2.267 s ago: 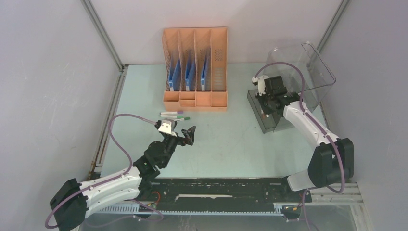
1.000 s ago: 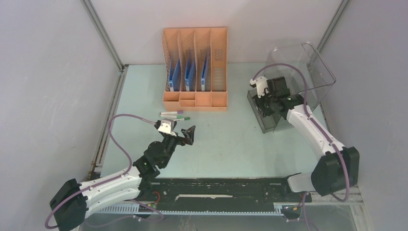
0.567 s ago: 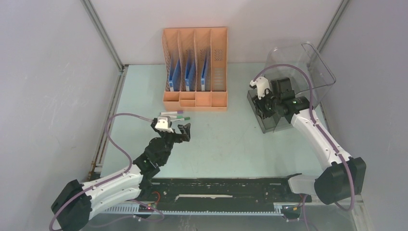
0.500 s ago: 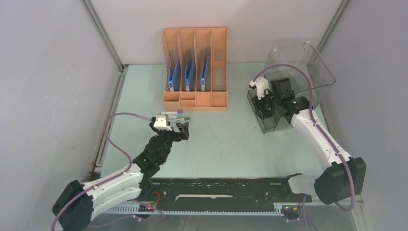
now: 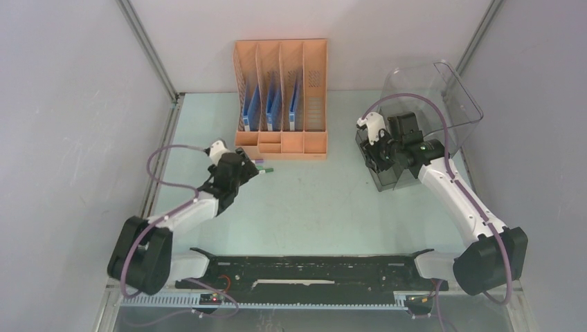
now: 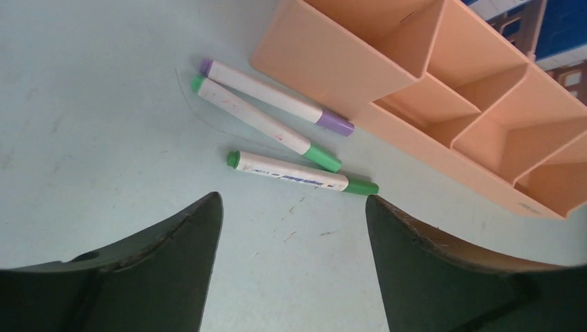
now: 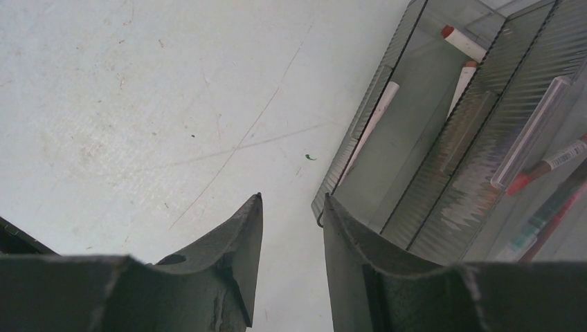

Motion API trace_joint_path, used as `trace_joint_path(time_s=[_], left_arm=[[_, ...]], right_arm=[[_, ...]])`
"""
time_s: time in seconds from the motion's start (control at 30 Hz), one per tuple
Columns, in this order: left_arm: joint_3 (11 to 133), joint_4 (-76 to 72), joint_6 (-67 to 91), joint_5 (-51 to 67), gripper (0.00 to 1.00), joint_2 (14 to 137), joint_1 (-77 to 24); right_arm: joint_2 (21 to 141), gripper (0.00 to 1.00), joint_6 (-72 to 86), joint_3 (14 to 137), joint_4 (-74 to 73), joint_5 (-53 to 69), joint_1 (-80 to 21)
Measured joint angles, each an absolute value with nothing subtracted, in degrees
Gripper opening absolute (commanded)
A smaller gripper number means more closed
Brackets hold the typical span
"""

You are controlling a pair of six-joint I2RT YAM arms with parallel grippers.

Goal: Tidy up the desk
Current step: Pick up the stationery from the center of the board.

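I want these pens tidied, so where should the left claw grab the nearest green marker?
Grip the nearest green marker mid-barrel, on the white part, coming down from above. It lies flat on the desk, its cap right by the other green marker's cap, with bare surface all along only the near long side.

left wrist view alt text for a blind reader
Three markers, one purple-capped and two green-capped, lie on the green desk beside the orange file rack. The left hand is open just short of them, touching none.

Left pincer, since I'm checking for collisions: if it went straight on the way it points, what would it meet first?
Probably the nearest green-capped marker, lying on the desk just ahead of the open left pincer; depth is hard to judge.
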State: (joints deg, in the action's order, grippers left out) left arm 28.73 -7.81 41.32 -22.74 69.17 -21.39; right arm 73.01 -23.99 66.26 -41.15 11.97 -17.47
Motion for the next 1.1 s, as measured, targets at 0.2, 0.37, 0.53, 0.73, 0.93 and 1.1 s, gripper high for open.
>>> trace_joint_path(time_s=[0.2, 0.37, 0.53, 0.73, 0.93, 1.1], left_arm=[[40.01, 3.97, 47.40, -23.03, 0.66, 77.82, -21.30], [44.40, 10.70, 52.29, -23.62, 0.66, 81.82, -21.30], [47.05, 15.46, 57.30, -23.20, 0.67, 86.96, -21.30], [52.05, 21.04, 61.23, -22.92, 0.69, 93.25, -21.32], [56.82, 24.71, 62.52, -22.94, 0.69, 97.91, -21.37], [58.00, 26.13, 63.00, -22.85, 0.66, 98.65, -21.37]], right_arm=[[72.95, 0.45, -24.10, 66.26, -41.17, 11.99, -17.69], [72.93, 0.45, -24.16, 66.26, -41.19, 11.99, -17.69], [72.84, 0.45, -24.18, 66.26, -41.36, 11.99, -17.72], [72.58, 0.45, -24.23, 66.26, -41.39, 12.03, -17.72], [72.27, 0.45, -24.34, 66.26, -41.39, 12.14, -17.72], [71.99, 0.46, -24.43, 66.26, -41.36, 12.16, -17.72]])
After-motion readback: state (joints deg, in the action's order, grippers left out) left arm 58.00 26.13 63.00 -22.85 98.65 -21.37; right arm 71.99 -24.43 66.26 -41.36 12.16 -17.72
